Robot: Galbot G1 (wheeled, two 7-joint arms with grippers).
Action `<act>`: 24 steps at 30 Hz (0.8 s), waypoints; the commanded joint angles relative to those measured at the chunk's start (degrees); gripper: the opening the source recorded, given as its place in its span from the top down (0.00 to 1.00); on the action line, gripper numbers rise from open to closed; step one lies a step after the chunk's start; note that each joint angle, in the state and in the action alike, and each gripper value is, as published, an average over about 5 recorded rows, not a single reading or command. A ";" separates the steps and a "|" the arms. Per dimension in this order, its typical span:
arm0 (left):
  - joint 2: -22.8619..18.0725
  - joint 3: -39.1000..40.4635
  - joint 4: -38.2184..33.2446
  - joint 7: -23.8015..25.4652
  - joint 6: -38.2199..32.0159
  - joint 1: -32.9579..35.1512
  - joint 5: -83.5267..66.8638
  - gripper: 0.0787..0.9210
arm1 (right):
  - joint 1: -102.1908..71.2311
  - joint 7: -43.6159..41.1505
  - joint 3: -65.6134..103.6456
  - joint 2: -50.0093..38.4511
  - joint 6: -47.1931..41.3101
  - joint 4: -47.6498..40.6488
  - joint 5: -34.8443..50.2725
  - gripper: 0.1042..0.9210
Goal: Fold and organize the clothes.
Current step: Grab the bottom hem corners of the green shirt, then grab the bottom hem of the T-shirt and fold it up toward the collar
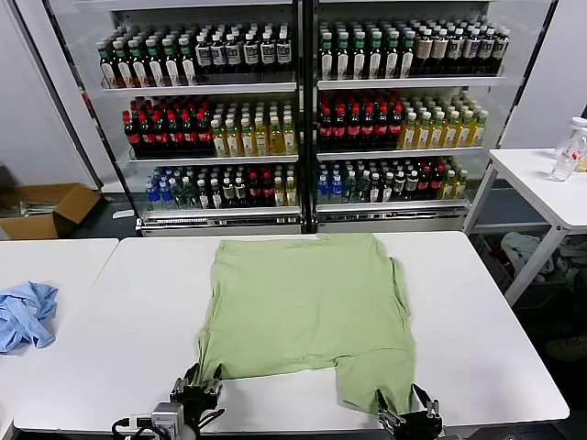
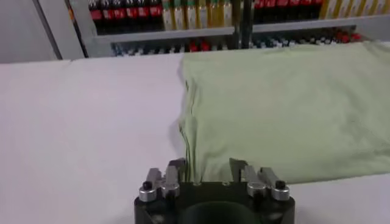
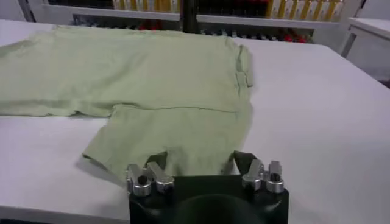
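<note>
Lying flat on the white table (image 1: 477, 312), the light green shirt (image 1: 307, 307) sits roughly centred, plain side up, with no print or buttons showing in any view. Far edge is close to the table's back edge, in front of the drinks cooler (image 1: 303, 110). Near side is uneven: a narrower flap (image 1: 376, 376) on the robot's right reaches further toward the near table edge than the rest of the hem. Left gripper (image 1: 199, 391) is at the near-left corner of the shirt, fingers partly open; in the left wrist view (image 2: 207, 170) the corner of the cloth lies between them, nothing clamped. Right gripper (image 1: 405, 408) is at the near end of the flap, also partly open; right wrist view (image 3: 201, 164) shows the flap's edge between the fingers, not pinched. Both grippers are low, near table level. Light blue cloth (image 1: 26, 313) is bunched on the adjacent table at far left, well apart from the shirt. Cardboard box (image 1: 46, 209) on the floor beyond it. Side table (image 1: 541, 179) at right carries a clear bottle (image 1: 570, 148).
</note>
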 commanded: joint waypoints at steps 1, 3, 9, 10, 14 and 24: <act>0.14 0.12 1.46 -0.39 1.10 -0.53 -3.06 0.82 | -0.60 0.00 -0.68 0.32 -1.82 -1.29 2.43 0.58; 0.29 -0.20 0.77 -0.08 0.37 -0.38 -4.51 0.89 | -0.50 -0.15 -0.54 0.33 -1.38 -0.85 2.81 0.64; 1.51 -2.25 -4.04 1.88 -4.65 0.28 -9.89 0.99 | 1.34 -0.82 1.09 -0.63 1.58 2.06 4.74 0.85; 1.87 -2.57 -5.09 2.11 -5.15 0.27 -10.66 0.99 | 1.97 -0.83 1.43 -0.92 2.12 2.52 5.19 0.88; 3.56 -3.77 -8.53 2.73 -6.22 -0.67 -13.43 0.99 | 5.85 -0.80 2.90 -2.76 3.63 4.38 7.53 0.98; 8.88 -3.72 -3.12 2.93 -5.89 -12.18 -21.56 0.99 | 25.42 0.28 1.41 -10.74 3.05 -2.50 15.19 1.00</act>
